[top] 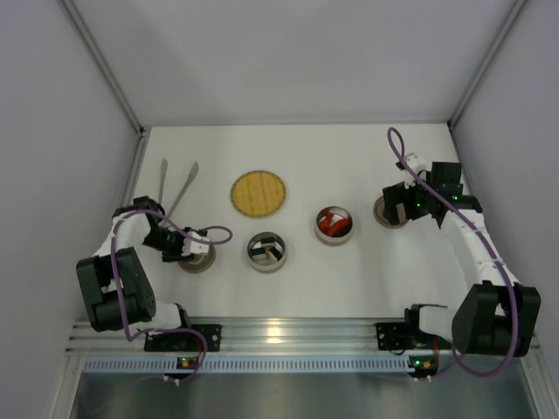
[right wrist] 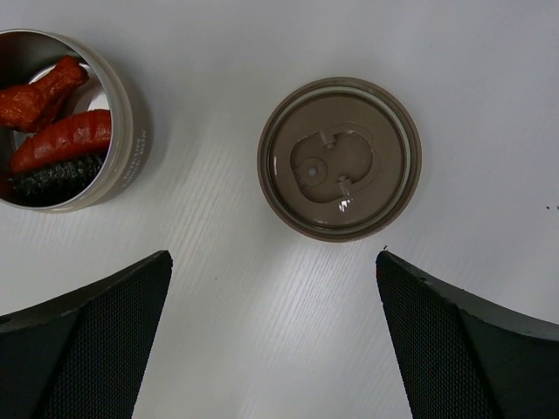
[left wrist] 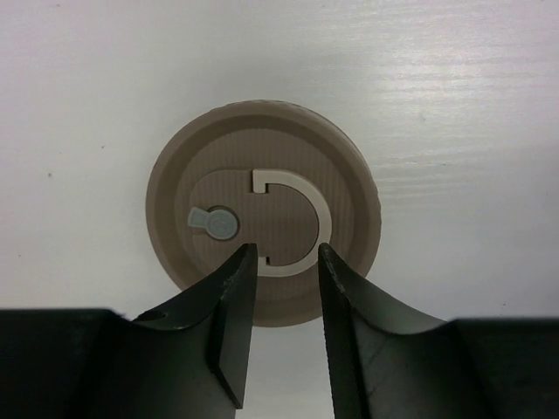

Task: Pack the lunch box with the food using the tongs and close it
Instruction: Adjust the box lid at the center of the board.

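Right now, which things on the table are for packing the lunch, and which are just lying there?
For the job: the tongs, the red food in its tin, the second tin, the left lid, the right lid.
Just lying about: the yellow woven plate.

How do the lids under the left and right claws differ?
The left lid lies top up, showing a pale half-ring handle and a blue-grey plug; the right lid shows a glossy, recessed face with a rim and no ring. The left claw hangs with jaws narrow at that handle; the right claw stands wide open above its lid. Both lids are round and taupe.
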